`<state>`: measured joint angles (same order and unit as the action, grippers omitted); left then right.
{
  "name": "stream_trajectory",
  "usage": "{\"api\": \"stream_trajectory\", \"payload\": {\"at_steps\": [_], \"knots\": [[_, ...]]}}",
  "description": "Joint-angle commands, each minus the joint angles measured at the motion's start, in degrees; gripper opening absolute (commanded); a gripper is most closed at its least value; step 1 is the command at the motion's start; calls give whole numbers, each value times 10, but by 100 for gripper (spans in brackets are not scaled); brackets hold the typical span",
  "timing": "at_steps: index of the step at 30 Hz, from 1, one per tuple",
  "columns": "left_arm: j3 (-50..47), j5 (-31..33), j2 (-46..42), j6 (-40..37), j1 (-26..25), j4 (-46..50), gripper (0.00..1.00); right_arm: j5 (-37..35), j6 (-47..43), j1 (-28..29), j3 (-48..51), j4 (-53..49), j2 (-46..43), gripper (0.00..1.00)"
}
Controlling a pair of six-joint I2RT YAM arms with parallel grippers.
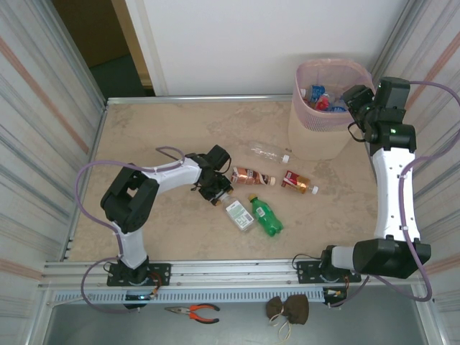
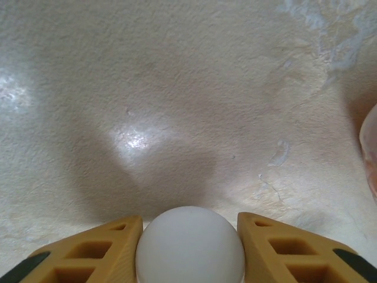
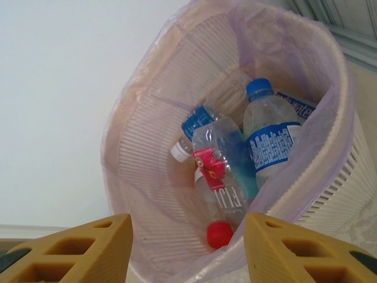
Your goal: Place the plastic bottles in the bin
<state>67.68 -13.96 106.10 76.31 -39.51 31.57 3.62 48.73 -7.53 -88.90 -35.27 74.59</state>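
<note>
Beige stone-look table, ribbed panels left and right, white wall at the back. Nearest, below the metal rail: orange-handled pliers and a small brown pouch.

Left gripper is low over the table middle, at the cap end of the white-label bottle. Left wrist view: both yellow fingers are around a round white cap, one on each side, so it is closing on that bottle's cap. Bare table ahead of it.

Five bottles lie loose on the table:
- white-label bottle, on its side, just beyond the rail
- green bottle, just right of it, close alongside
- striped brown bottle, a bit farther back, just beside the left gripper
- red-brown bottle, right of that, apart from it
- clear bottle, farthest back, near the foot of the bin

Pink bin stands in the far right corner with a thin pink liner over the rim. Inside, in the right wrist view: a blue-cap bottle, a red-cap bottle with a red label, and a blue-label bottle with a white cap, all leaning together.

Right gripper hangs at the bin's right rim, looking down in. Fingers half open, nothing between them: released.
</note>
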Motion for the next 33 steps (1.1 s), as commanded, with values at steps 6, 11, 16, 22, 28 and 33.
{"api": "stream_trajectory", "payload": {"at_steps": [6, 11, 16, 22, 28, 33], "knots": [[-18, 31, -73, -39, 19, 32, 36, -6, -22, -4, 1, -5, -29, 50], [-29, 61, -147, -107, 35, 42, 34, 57, -51, -3, 25, 41, -48, 50], [-40, 70, -239, -232, 50, -18, 33, 184, -79, 0, 72, 136, -77, 53], [-43, 42, -338, -404, 58, -121, 26, 351, -115, 18, 109, 236, -102, 59], [-51, -111, -400, -533, 83, -252, 24, 461, -221, 77, 132, 287, -132, 66], [-18, -206, -414, -615, 84, -291, 23, 505, -322, 152, 148, 288, -166, 73]]}}
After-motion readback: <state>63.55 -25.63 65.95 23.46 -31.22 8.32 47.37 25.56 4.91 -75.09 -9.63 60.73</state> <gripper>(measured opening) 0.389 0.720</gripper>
